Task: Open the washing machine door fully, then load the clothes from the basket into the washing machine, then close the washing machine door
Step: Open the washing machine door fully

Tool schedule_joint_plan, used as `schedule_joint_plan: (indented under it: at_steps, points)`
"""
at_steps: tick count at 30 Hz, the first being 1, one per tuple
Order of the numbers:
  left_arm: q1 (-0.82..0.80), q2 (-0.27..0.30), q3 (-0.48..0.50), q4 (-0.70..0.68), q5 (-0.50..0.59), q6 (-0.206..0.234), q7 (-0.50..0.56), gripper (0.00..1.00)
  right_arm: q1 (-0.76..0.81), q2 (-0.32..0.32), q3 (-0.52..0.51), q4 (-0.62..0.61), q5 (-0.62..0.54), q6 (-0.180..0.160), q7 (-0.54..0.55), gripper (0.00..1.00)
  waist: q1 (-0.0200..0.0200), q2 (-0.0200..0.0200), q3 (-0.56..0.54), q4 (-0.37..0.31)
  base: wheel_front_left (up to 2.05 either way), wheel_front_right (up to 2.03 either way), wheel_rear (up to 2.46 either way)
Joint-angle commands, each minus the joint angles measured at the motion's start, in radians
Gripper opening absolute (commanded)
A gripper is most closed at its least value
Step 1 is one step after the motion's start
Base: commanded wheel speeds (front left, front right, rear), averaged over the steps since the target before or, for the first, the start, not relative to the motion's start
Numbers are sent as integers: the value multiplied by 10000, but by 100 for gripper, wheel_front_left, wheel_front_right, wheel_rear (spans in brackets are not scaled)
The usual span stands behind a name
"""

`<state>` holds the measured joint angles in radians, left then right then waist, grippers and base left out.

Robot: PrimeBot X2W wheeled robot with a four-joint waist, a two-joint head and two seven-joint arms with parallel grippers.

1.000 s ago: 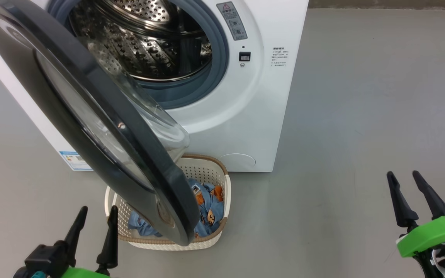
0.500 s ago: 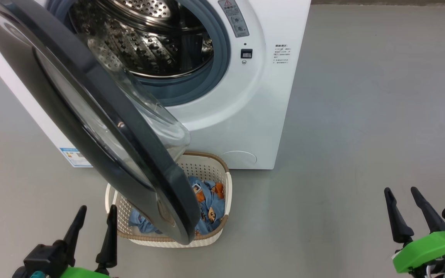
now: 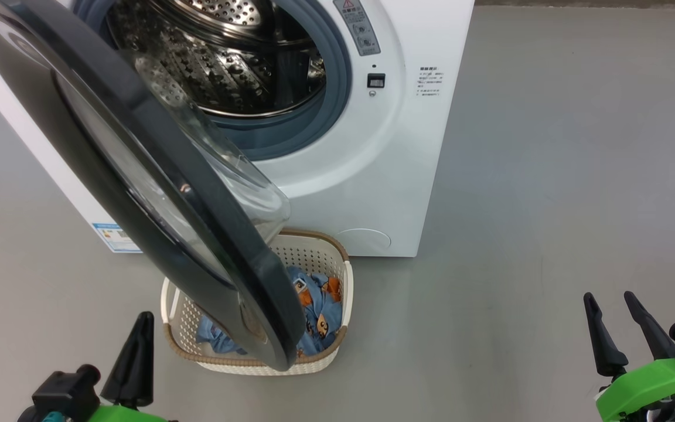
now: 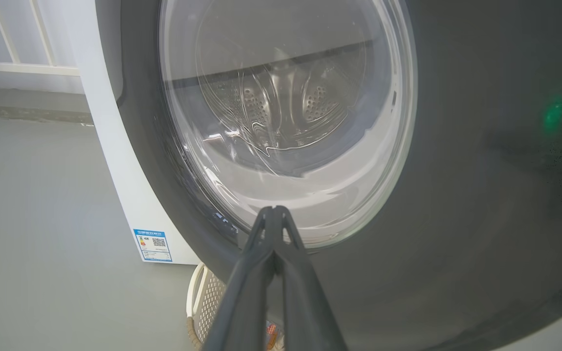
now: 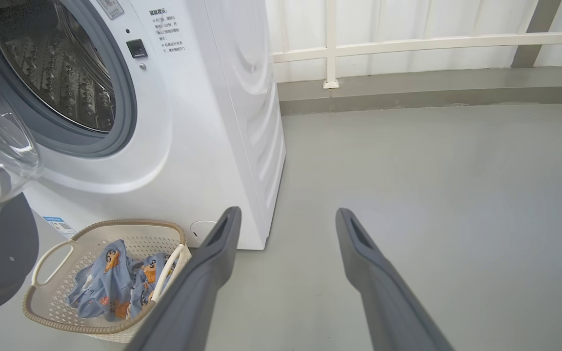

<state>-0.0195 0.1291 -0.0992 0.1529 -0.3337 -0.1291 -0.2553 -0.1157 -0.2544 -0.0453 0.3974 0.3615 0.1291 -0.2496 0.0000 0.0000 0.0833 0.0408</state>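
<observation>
The left gripper (image 3: 145,317) is clenched on nothing, low before the black ring of the washing machine door (image 3: 109,152), which stands swung out over the basket (image 3: 308,255). The basket sits on the floor (image 3: 548,176) at the foot of the washing machine (image 3: 413,146), with the clothes (image 3: 321,310) bundled inside. The right gripper (image 3: 608,296) is spread and empty, well apart to the right.

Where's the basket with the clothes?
Low in the head view, the basket sits on the floor before the washing machine, partly hidden by its open door.
</observation>
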Motion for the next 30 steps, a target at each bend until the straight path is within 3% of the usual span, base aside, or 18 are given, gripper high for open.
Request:
schedule_joint_plan:
  at_steps: [1,9,17,24,30]
  points:
    - [-311,83,366,-203,-84,-16,-65,0,122,-167,162,-258,-100,16,-122,100,0,0,-25,17,0,0,0]
    - [-526,-81,1048,-1314,-511,-16,-65,0,233,-196,166,-293,-101,16,-122,100,0,0,-148,99,0,0,0]
    - [-707,-306,1220,-4305,-386,-16,-65,0,277,-221,198,-383,-108,16,-122,100,0,0,-203,120,0,0,0]
    - [-680,-292,-518,-6346,24,-16,141,0,330,-256,231,-454,-103,16,-122,100,0,0,-206,63,0,0,0]
    - [-826,-311,-2595,-6251,-159,-16,606,0,262,-281,307,-428,-92,16,-122,100,0,0,-136,-8,0,0,0]
